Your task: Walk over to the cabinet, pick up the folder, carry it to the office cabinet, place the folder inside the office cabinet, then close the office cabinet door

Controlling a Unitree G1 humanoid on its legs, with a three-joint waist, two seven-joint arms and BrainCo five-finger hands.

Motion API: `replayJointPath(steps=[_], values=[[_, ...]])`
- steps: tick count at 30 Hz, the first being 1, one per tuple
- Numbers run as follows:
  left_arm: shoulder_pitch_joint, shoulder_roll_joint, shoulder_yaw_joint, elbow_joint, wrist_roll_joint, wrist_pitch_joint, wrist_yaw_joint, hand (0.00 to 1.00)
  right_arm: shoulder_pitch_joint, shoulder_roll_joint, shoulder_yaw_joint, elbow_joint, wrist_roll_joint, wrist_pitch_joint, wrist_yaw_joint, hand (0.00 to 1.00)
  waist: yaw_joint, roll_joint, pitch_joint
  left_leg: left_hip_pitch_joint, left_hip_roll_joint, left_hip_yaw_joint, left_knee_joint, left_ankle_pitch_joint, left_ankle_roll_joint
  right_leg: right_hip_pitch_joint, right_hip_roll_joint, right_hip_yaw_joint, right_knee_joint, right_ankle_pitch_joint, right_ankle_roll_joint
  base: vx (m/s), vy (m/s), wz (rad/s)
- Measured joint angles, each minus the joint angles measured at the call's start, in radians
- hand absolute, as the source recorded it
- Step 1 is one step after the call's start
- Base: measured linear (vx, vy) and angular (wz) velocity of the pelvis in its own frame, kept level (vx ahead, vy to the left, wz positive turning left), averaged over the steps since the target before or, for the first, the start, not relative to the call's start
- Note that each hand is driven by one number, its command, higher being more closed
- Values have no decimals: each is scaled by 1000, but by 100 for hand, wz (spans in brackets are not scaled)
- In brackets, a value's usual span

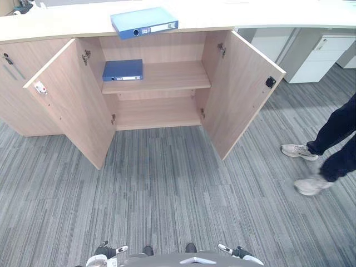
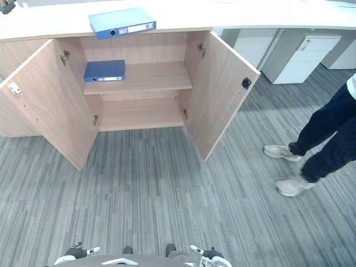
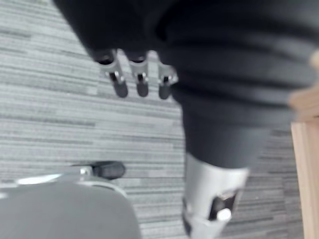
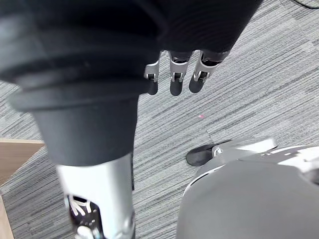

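Left eye view: a wooden cabinet (image 1: pixel 161 49) stands ahead with both doors swung wide. A light-blue folder (image 1: pixel 143 22) lies flat on the tabletop (image 1: pixel 61 25) above it. A dark-blue folder (image 1: pixel 122 70) lies at the left end of the upper shelf (image 1: pixel 172 75). A person's legs (image 1: pixel 334 139) show at the right, well apart from the cabinet.

Right eye view: the layout is the same, with a white drawer unit (image 2: pixel 300 58) beyond the right door (image 2: pixel 219 94).

Left wrist view: the left hand (image 3: pixel 142 82) hangs over the carpet (image 3: pixel 50 114), fingers straight, released and empty.

Right wrist view: the right hand (image 4: pixel 177 74) hangs likewise, fingers relaxed and holding nothing.

The task looks barely begun. Open carpet lies between robot and cabinet, so the approach is unfinished, and picking up, carrying, placing and closing are all left. The light-blue folder is probably the one to fetch, though the pictures do not settle that.
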Motion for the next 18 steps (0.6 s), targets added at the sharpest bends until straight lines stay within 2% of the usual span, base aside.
replayJointPath(steps=[9,18], values=[[-1,1,0,8,2,-7,0,0,-1,0,1,0,0,-1,-1,0,-1,-1,1,-12,0,18,-8,3,5,-5,2,6,-31,10,6,-41,-22,-5],[-12,10,1,4,3,-8,16,0,-26,2,4,-8,0,-1,0,0,17,-12,6,-36,1,95,2,-48,11,-68,4,81,-18,0,17,62,4,-25]])
